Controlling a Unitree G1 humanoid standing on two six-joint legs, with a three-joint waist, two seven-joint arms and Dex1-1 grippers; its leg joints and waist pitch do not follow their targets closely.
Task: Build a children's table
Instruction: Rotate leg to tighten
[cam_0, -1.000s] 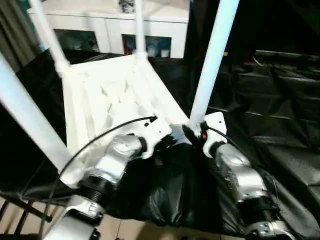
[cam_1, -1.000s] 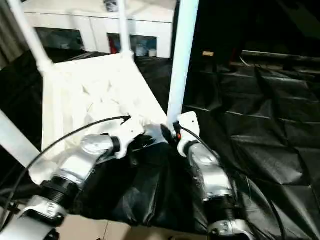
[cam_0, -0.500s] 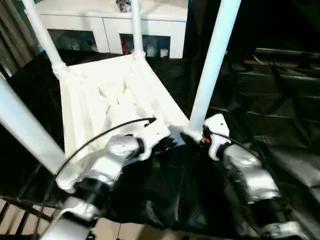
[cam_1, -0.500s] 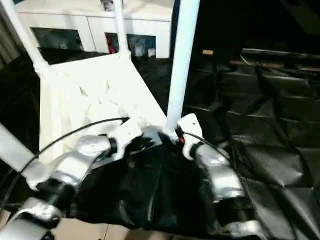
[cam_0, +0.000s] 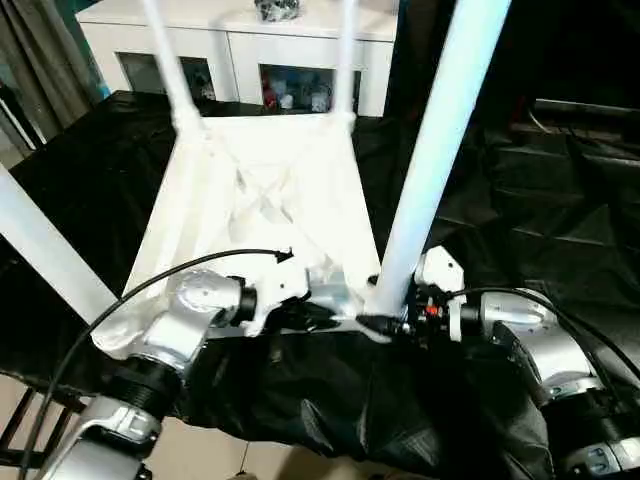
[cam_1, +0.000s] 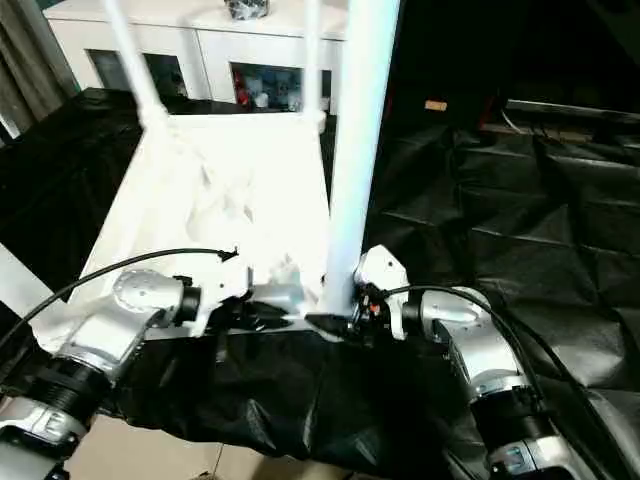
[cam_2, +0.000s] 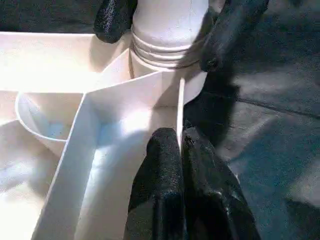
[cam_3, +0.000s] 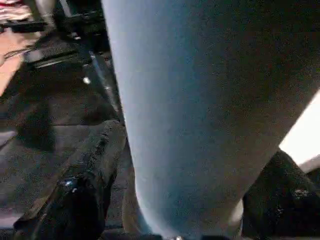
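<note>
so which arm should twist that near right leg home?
Right. The right gripper already straddles the base of the near right leg at its corner socket, while the left gripper pinches the tabletop rim, bracing it.

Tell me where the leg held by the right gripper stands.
The leg stands upright in the near right corner socket of the upturned tabletop, with the right gripper at its base.

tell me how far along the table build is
Nearly done: four legs stand up from the upturned table top. The right hand grips the near-right leg at its socket; the left hand pinches a rib beside it. Left: finish seating, then flip upright.
</note>
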